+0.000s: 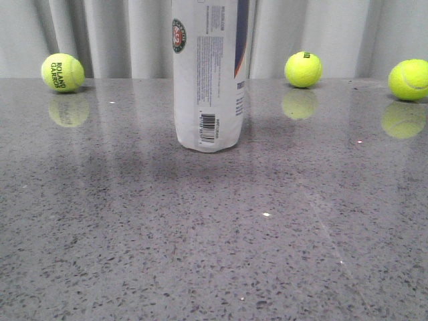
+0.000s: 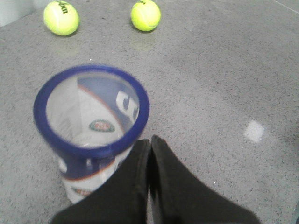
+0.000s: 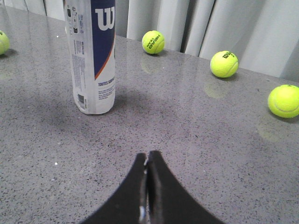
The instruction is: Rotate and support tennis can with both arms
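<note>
1. The tennis can [image 1: 209,73] is seen standing upright on the grey speckled table [image 1: 214,234], at upper centre of the front view, its top cut off by the frame edge.
2. Its barcode is shown low on the side facing the front camera, with the round logo near the top edge of the frame.
3. The left gripper [image 2: 149,154] is seen from above the can's navy rim; its fingers are pressed together, nothing held, their tips just beside the rim.
4. The right gripper [image 3: 147,161] is likewise clenched and empty, low over the table, well apart from the can.
5. Yellow-green tennis balls [image 1: 63,72] are scattered along the far edge.
</note>
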Controlling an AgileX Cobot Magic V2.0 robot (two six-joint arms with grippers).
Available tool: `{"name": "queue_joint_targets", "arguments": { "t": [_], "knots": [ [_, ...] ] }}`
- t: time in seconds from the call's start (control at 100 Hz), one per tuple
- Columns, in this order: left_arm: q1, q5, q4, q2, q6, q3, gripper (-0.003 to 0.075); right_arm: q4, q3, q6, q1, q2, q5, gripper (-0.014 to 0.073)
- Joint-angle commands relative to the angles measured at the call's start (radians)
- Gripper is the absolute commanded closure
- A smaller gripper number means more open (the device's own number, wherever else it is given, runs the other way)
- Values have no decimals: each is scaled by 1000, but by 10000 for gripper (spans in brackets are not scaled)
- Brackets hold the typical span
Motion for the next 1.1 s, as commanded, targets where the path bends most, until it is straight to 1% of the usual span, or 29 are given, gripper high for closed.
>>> {"name": "queue_joint_targets", "arguments": {
  "t": [0.0, 0.23, 0.36, 0.46, 0.6, 0.81, 1.011, 1.091],
  "knots": [
    [-8, -140, -35, -98, -7, 73, 740, -2, -24, -3, -5, 11, -83, 652],
    [-8, -290, -48, -248, -7, 322, 740, -2, -24, -3, -5, 11, -83, 652],
    [-8, -302, -49, -342, -9, 438, 740, -2, -24, -3, -5, 11, -83, 652],
    [-8, -356, 15, -416, -9, 528, 740, -2, -24, -3, -5, 11, -83, 652],
    [-8, -436, 34, -506, -9, 655, 740, -2, -24, -3, -5, 11, -83, 652],
    [-8, -583, 50, -636, -9, 855, 740, -2, -24, -3, -5, 11, -83, 652],
    [-8, -726, 52, -730, -7, 1003, 740, -2, -24, -3, -5, 11, -83, 652],
    [-1, -805, 97, -756, -7, 1057, 740, -2, -24, -3, -5, 11, -83, 652]
  ]
}}
